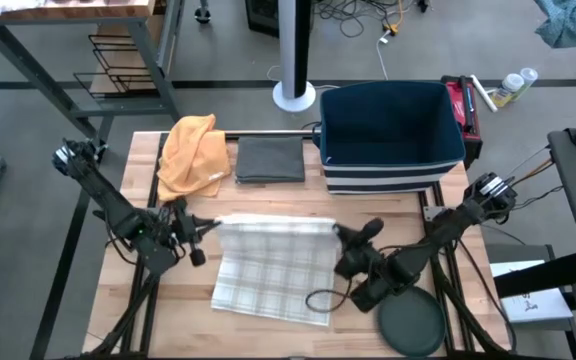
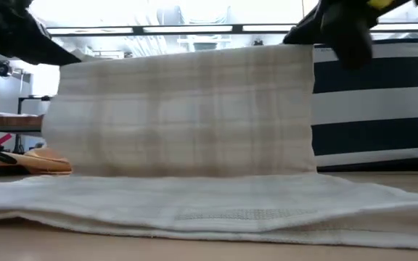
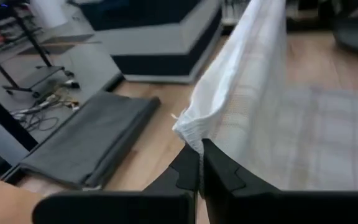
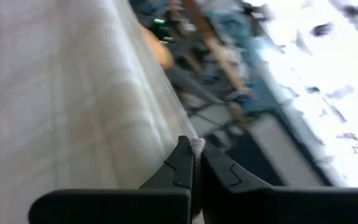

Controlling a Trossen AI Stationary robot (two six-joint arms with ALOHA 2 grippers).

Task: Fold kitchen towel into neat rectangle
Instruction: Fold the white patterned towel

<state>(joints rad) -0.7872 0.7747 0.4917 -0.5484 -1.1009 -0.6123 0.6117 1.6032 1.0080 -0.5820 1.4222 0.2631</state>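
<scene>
I see the thin, plaid woven towel mid-desk, its far edge lifted taut. My left end effector pinches the 9 o'clock corner; my right end effector clamps the 3 o'clock corner.

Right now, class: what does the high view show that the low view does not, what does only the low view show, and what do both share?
Only the high view: the grey cloth, the black disc and both arms in full. Only the low view: the ceiling lights and the towel's lifted half hanging as a sheet. Both: the plaid towel held at two corners, the striped bin, the orange cloth.
</scene>
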